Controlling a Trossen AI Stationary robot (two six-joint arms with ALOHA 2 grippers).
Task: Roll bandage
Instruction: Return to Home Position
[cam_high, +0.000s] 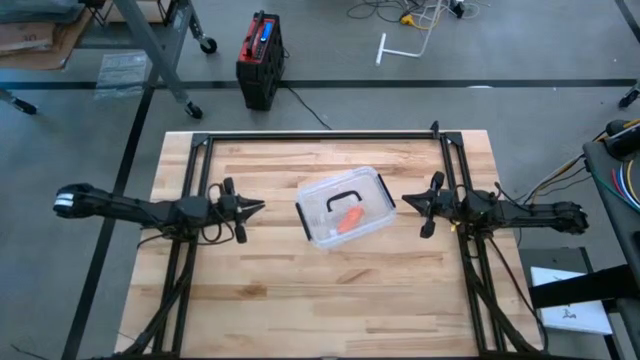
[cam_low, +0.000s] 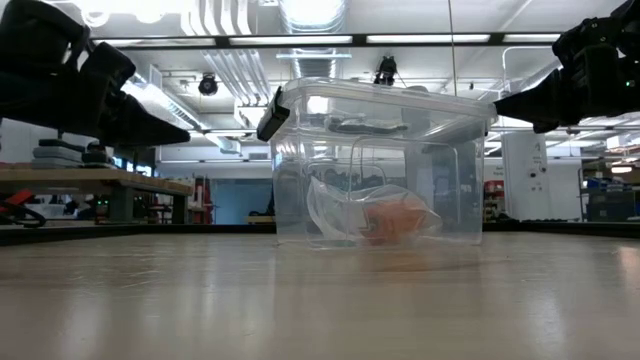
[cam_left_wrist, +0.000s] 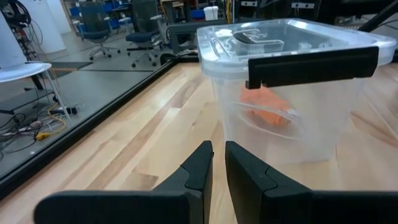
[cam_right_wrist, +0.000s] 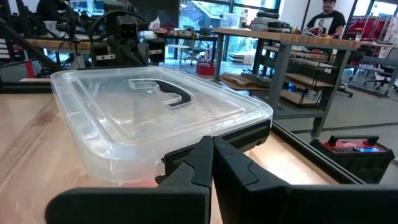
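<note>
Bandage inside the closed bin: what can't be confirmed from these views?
- Bandage: in the high view, too small to tell whether it is rolled; in the low view, blurred by the zip bag and the bin wall.
- Seal of the zip bag: crumpled folds hide it in every view.
- Latch of the bin: in the right wrist view, partly behind the right end effector; whether it is clipped is unclear.

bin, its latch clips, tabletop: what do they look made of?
Bin: clear glossy rigid plastic, it seems; the orange bandage shows through its wall. Latch clips: black, matte, probably plastic too. Tabletop: pale wood strips with visible grain and seams, likely butcher block; slight sheen suggests a sealed finish.
</note>
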